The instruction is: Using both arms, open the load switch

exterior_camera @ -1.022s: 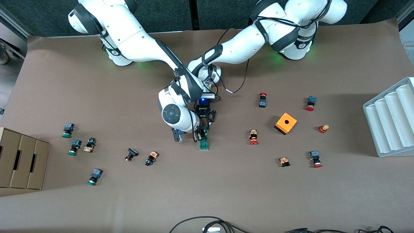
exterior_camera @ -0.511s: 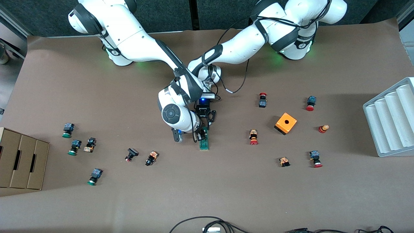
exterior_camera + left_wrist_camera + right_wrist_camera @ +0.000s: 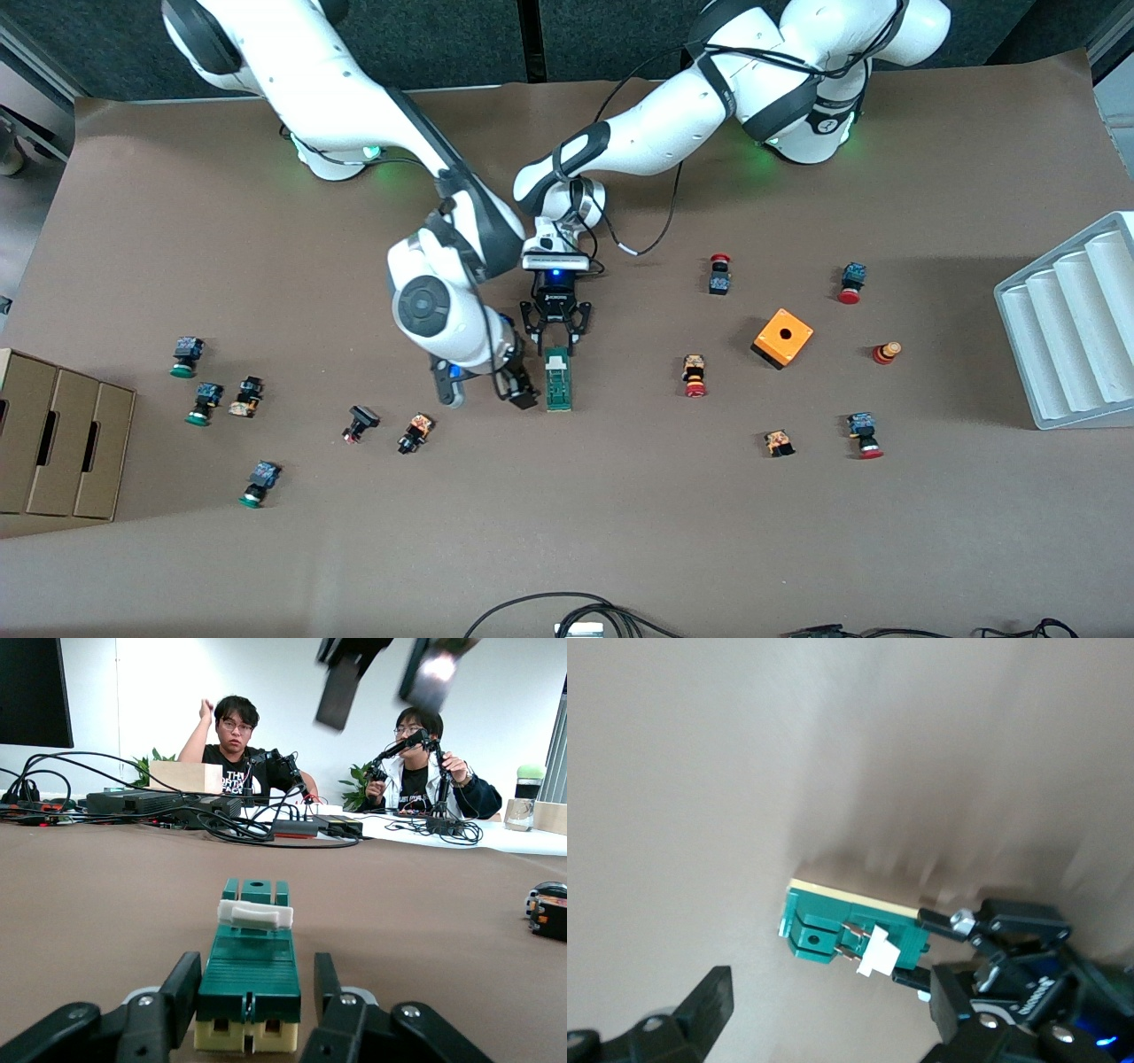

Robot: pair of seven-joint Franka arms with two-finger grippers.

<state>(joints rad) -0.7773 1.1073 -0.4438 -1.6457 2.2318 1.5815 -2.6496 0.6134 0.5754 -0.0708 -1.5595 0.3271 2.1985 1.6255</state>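
While left gripper (image 3: pixel 555 341) straddles load switch (image 3: pixel 557 378), right gripper (image 3: pixel 521 390) gapes beside.

White jointed arms (image 3: pixel 664 124), black joint bands, black cables, green base lights

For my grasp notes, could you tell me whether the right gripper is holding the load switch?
No, the right gripper hangs open beside the load switch.

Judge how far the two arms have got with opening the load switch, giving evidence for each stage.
Done: the left claw is part open around the end of the switch farther from the front camera. In hand: the right claw hangs open beside the switch, off it. Left: whether the white piece has been flipped open cannot be told; the left claw must also move away.
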